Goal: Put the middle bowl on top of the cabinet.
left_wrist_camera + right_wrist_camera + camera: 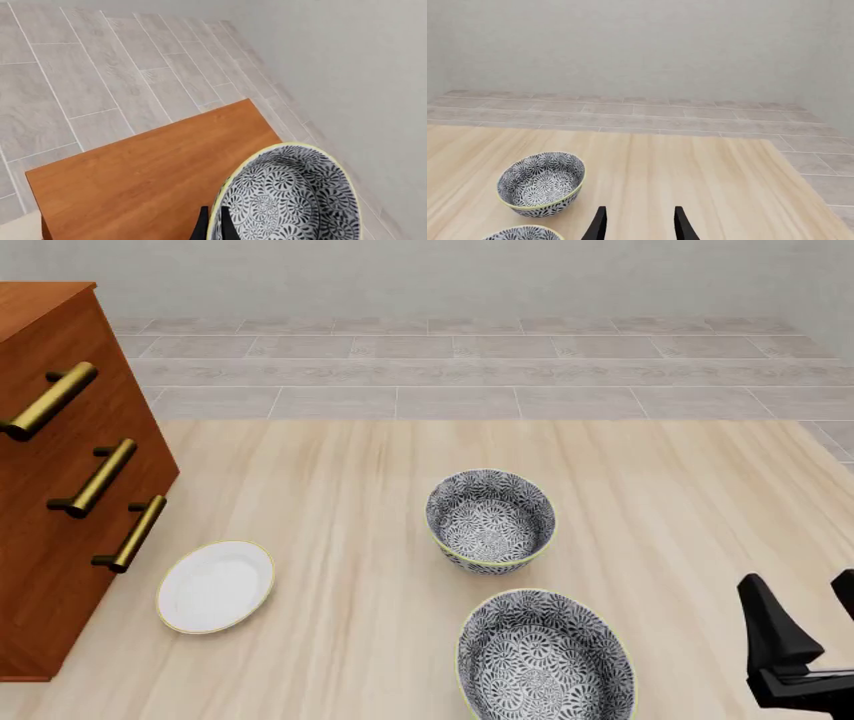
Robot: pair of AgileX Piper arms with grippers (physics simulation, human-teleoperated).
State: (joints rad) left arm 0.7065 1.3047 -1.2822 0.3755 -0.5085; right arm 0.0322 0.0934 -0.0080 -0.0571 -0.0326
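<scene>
in my left wrist view, my left gripper [212, 227] pinched the yellow rim of the round bowl with the dense black-and-white floral pattern [293, 197], one dark finger [200, 229] outside the wall and one inside. this middle bowl hung tilted over the near corner of the flat reddish-brown wooden top of the tall drawer cabinet [147, 175]; i could not tell whether it touched the wood. beyond lay the grey tiled floor [100, 75].

in the front view, my right gripper [801, 610] sat at the near right corner of the pale wooden desk [667, 500], its black fingers spread apart and holding nothing. near the desk's front edge stood a second patterned bowl [546, 657], and just behind it, toward the middle, a third alike bowl [490, 519]. a small plain white plate [215, 586] lay by the left edge, just beside the cabinet's front with its three brass bar handles [96, 477]. the cabinet stood at the desk's left edge.
</scene>
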